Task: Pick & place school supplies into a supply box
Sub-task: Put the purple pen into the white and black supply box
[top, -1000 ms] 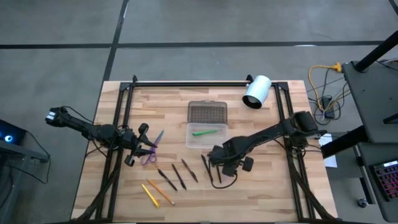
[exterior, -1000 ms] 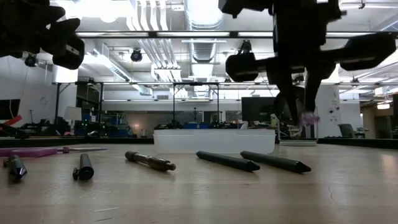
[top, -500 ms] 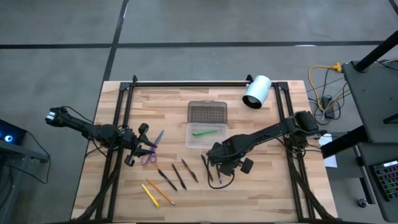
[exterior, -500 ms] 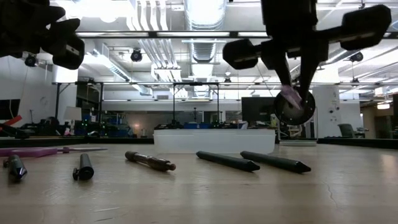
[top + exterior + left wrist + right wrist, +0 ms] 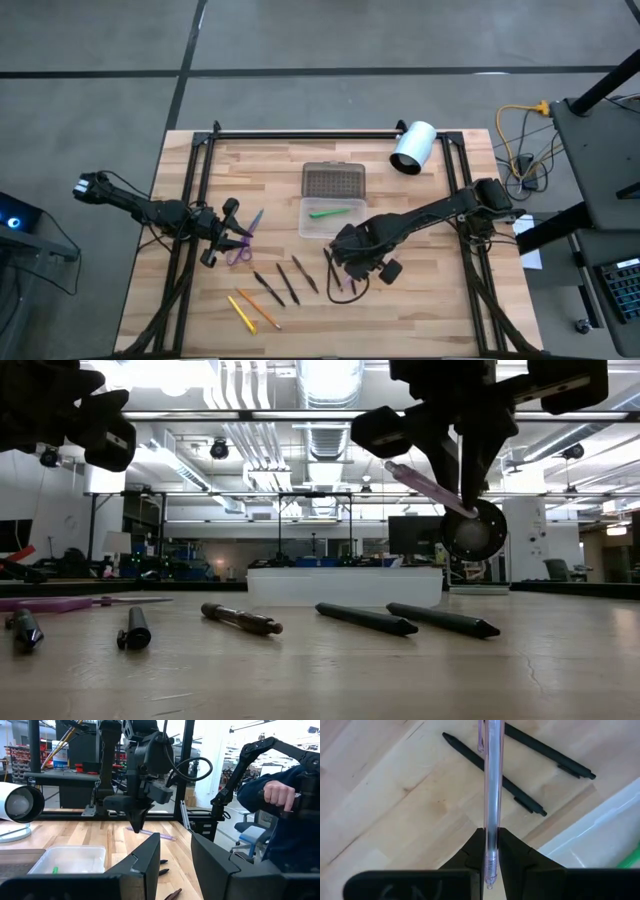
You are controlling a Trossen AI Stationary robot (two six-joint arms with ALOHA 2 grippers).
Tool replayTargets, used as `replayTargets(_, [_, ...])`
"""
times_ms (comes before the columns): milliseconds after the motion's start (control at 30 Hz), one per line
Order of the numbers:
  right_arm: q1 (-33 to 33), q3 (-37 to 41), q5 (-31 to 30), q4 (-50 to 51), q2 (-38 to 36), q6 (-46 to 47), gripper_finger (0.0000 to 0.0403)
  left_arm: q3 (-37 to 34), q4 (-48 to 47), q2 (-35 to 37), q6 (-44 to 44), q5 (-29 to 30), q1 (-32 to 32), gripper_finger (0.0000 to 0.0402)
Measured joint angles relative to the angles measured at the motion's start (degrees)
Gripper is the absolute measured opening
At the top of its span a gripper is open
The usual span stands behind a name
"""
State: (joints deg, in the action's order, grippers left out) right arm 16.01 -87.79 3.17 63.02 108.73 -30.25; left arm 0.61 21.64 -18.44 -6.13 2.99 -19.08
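Writing: no brand, label or lettering can be read on any item.
Yellow pencils (image 5: 248, 313): two, nearest the table's (image 5: 420, 300) front edge, left of centre, with bare wood around them.
Dark pens (image 5: 288, 282): a loose row lying flat just behind the pencils, tips angled, narrow gaps between them.
Right gripper (image 5: 347, 270): raised above the right end of that row, fingers (image 5: 512, 851) clamped together on a pinkish pen.
Pinkish pen (image 5: 428, 487): off the wood, tilted, one end pinched between the fingers, the rest sticking out free.
Left gripper (image 5: 236, 234): near the table's left edge, over the purple-handled scissors (image 5: 243, 243); fingers (image 5: 145, 861) apart, holding nothing.
Supply box (image 5: 331, 218): clear tray at mid-table, just behind the right gripper, one green pen (image 5: 329, 212) inside, most of its floor bare.
Lid (image 5: 333, 180): grey, dotted, touching the tray's far side.
White cylinder (image 5: 412, 148): on its side at the far right corner.
Open room: bare wood along the front right and the far left.
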Motion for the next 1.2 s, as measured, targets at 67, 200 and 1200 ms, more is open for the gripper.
replayTargets(67, [0.00,0.00,-0.07,-0.06,0.00,0.82,0.0027,-0.01,-0.01,0.00,0.00,0.02,0.01,0.0096])
replayTargets(200, [-0.02,0.00,-0.21,-0.88,0.00,3.00,0.0027,0.00,0.00,0.00,0.01,0.01,0.00,0.0096])
replayTargets(1200, [-6.90,-4.33,-4.91,-10.59,0.02,16.54,0.0027,-0.01,0.01,0.02,0.01,0.00,0.01,0.0096])
